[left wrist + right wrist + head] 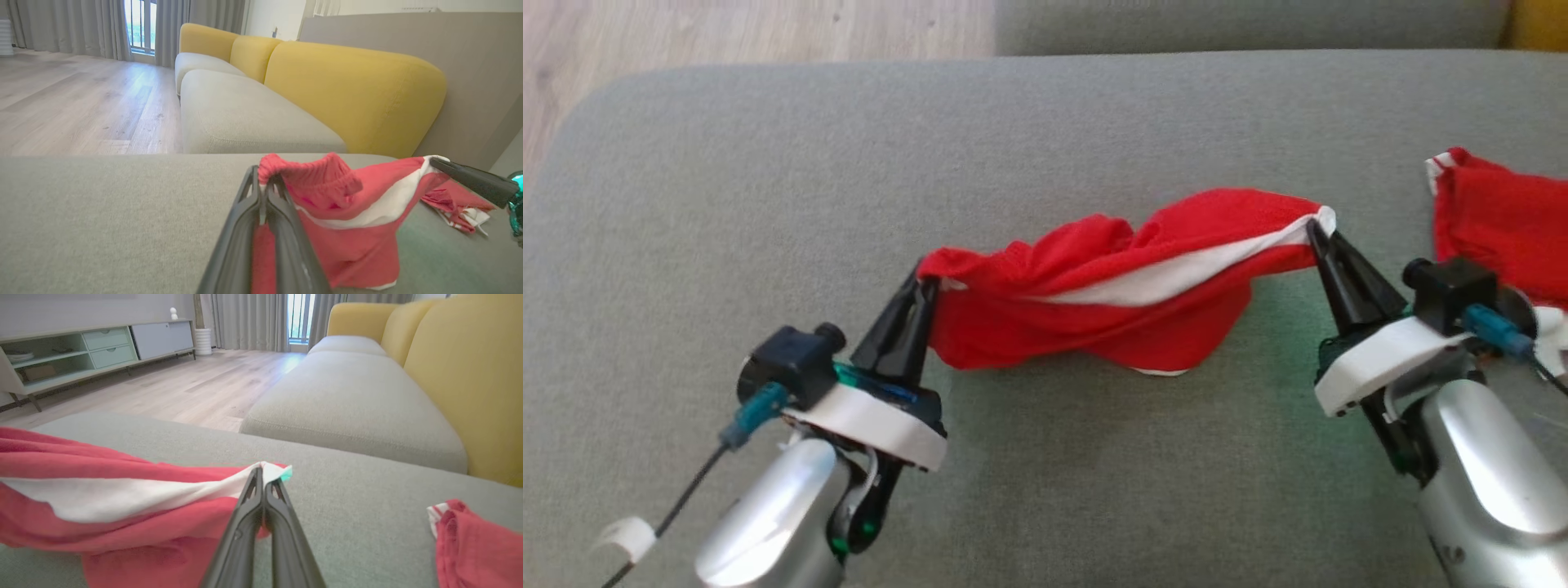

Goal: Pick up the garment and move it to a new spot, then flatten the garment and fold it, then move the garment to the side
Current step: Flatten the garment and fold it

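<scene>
Left gripper (925,286) and right gripper (1316,233) are each clamped tight on opposite ends of the red garment (1094,327). It sags between them over the middle of the grey cushion (768,163).

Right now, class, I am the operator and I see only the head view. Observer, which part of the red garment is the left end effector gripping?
Observer: In the left wrist view, the left end effector is shut on the red garment at its gathered, ribbed edge.
Operator: What stands beyond the wooden floor?
Observer: The right wrist view shows a low sideboard with drawers against the far wall.
</scene>
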You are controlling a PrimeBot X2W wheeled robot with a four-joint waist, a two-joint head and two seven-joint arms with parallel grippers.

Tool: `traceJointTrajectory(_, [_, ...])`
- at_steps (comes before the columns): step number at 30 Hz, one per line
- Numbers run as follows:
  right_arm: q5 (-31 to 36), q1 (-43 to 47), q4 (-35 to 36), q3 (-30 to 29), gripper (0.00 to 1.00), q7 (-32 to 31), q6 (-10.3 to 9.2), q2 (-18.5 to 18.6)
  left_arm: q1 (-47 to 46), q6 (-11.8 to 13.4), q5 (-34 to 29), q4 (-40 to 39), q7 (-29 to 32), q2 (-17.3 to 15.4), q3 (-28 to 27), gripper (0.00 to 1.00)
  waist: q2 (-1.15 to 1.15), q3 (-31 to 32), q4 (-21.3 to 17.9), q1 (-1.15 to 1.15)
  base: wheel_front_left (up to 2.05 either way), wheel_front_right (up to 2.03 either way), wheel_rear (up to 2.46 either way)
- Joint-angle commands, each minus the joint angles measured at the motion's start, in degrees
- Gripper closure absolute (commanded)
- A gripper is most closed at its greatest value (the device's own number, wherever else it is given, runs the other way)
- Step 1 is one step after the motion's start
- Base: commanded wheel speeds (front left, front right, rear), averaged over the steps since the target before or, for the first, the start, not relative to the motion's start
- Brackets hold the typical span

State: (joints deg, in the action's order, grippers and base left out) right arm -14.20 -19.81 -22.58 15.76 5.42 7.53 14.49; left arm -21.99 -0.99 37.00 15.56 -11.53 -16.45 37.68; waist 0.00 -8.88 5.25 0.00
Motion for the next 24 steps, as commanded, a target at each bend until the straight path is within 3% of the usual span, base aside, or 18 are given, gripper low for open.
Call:
traceJointTrajectory(1, [-0.2,-0.2,3.4,0.6,1.0,0.7,-0.04,1.3,-2.5,0.3,0.7,-2.5,-0.6,-1.9,-3.0,1.0,0.0,1.0,-0.9,0.0,0.0,0.0,0.0])
traceJointTrajectory(8, [0.7,-0.5,12.2,-0.7,1.0,1.6,-0.04,5.8,-5.9,1.7,0.6,-7.2,0.3,-4.4,-5.6,1.0,0.0,4.0,-3.2,0.0,0.0,0.0,0.0])
traceJointTrajectory(16, [3.9,-4.6,19.1,-3.2,1.0,3.9,-0.04,9.1,-12.0,3.1,3.9,-11.5,3.2,-4.9,-10.2,1.0,0.0,6.5,-4.6,0.0,0.0,0.0,0.0])
traceJointTrajectory(24, [9.7,-7.7,27.5,-6.6,1.0,5.4,-0.04,9.0,-17.0,9.1,5.5,-17.7,2.3,-4.0,-16.9,1.0,0.0,8.7,-6.2,0.0,0.0,0.0,0.0])
